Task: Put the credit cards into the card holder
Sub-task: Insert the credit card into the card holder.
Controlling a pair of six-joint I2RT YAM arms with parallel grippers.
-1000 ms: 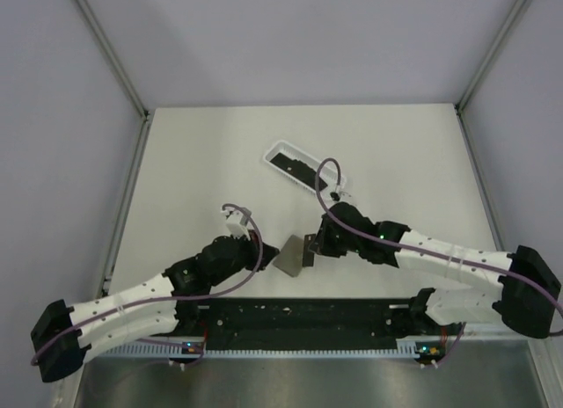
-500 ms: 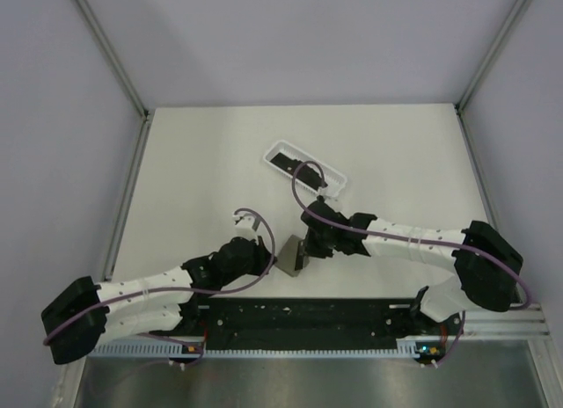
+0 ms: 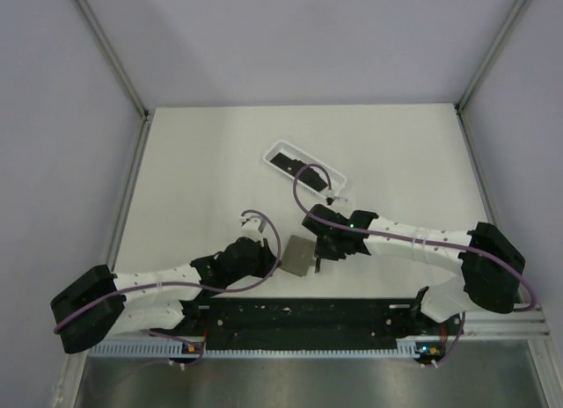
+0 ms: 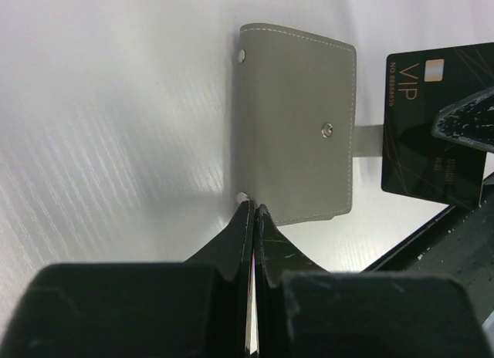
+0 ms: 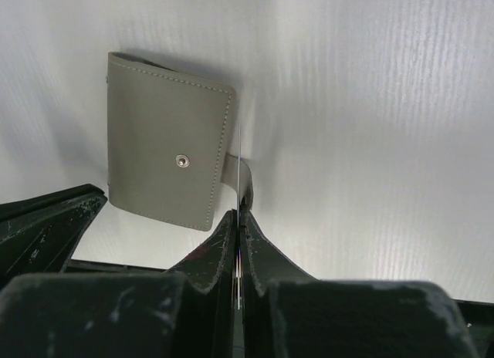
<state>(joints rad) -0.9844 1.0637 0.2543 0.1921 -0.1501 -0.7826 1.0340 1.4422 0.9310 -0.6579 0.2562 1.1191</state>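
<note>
Beside the closed grey holder (image 4: 297,123), right gripper (image 5: 238,216) pinches a black card (image 4: 417,165) edge-on; left gripper (image 4: 253,208), pressed together, touches the holder's corner. Best to steady holder, then align card with opening.

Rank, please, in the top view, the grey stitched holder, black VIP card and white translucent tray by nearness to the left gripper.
1. Grey holder, at the left gripper.
2. Black VIP card, just beyond.
3. White tray, far back.
</note>
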